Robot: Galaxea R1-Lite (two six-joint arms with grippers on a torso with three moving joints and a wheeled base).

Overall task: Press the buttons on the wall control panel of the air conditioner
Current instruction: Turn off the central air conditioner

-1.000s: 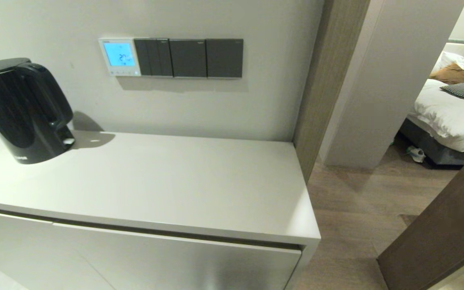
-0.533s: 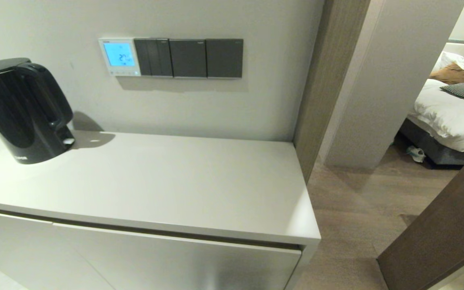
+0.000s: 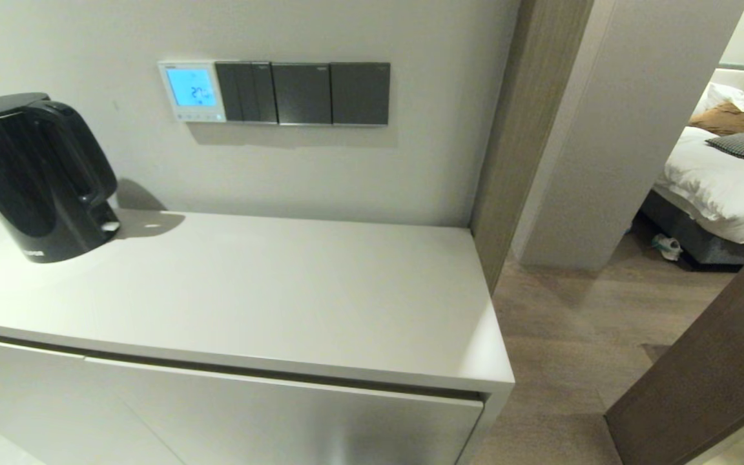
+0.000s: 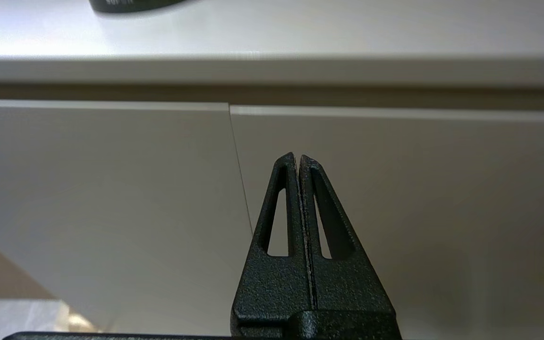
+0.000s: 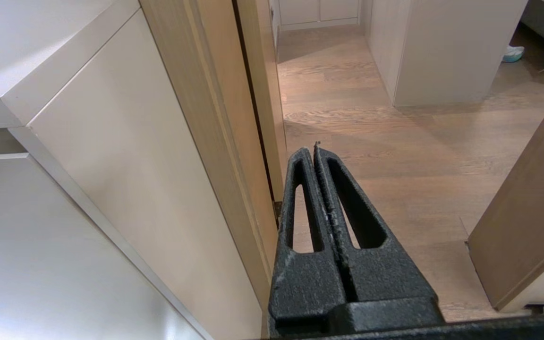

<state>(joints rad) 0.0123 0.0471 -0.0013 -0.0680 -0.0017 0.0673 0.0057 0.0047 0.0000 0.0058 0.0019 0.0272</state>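
the left gripper [image 4: 298, 158] is seen with its jaws clenched together on nothing, held low in front of the cabinet's pale door fronts [image 4: 111, 189], below the counter top [image 4: 300, 33]. the right gripper [image 5: 310, 151] is likewise pressed closed and empty, held low beside the cabinet's end, over the wooden floor [image 5: 395, 132]. neither arm is visible in the head view.

further out, the air conditioner's wall control panel [image 3: 191, 91] is mounted on the wall above the counter [image 3: 268, 290], touching the left end of a row of dark grey switch plates [image 3: 302, 93]. its screen is lit light blue with digits. the buttons [image 3: 194, 117] are found as a thin pale row along its lower edge. a black kettle [image 3: 33, 174] stands on the counter, below and left of the panel.

the panel is judged to be rigid, fixed plastic; nothing needs to be grasped. the keys are probably small, stiff and short in travel, so a light, square push with closed fingertips is called for, aimed at one key only. the screen and the neighbouring switch plates are best avoided, and the kettle is to be cleared on any approach from the left.
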